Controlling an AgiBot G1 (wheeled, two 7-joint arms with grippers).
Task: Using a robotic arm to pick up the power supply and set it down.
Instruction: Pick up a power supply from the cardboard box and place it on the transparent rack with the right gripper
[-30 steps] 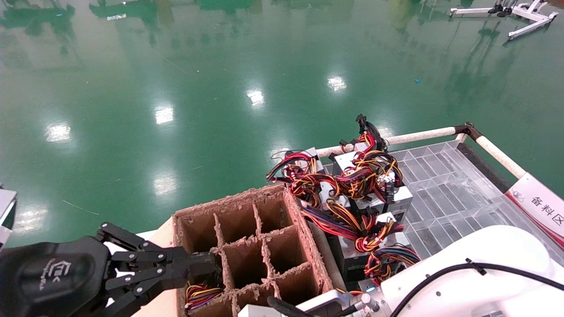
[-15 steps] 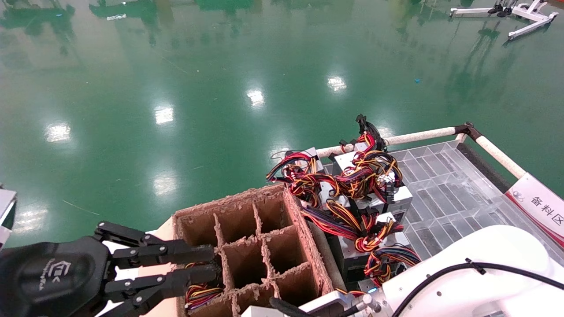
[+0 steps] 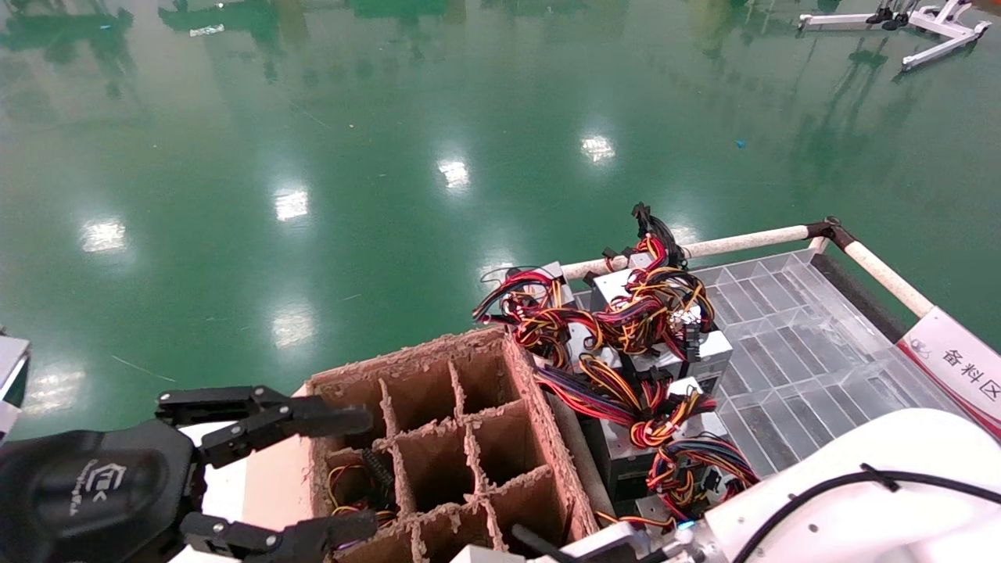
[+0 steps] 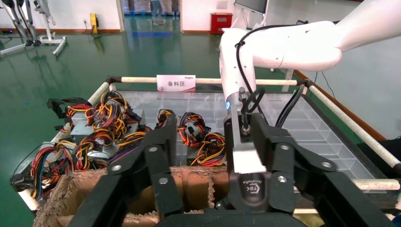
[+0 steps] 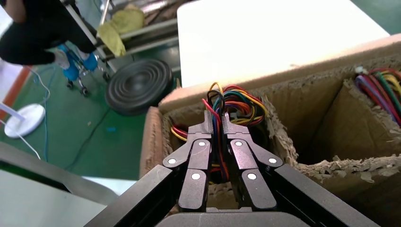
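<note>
A power supply sits in the near-left cell of the brown cardboard divider box. Only its looped red, yellow and black wires show; its grey body is hidden. My left gripper is at that corner of the box, partly open, one finger on each side of the cell and nothing between them. My right gripper hangs just over another cell of the box, fingers together with only a slit through which the wires below show. In the head view the white right arm is seen.
Several more grey power supplies with tangled wire bundles lie on a clear ribbed tray right of the box, edged by a white rail. A white table lies beyond the box, with green floor all round.
My left gripper has gone from nearly shut over the wired cell to partly open, letting go there. The right gripper has risen slightly.
</note>
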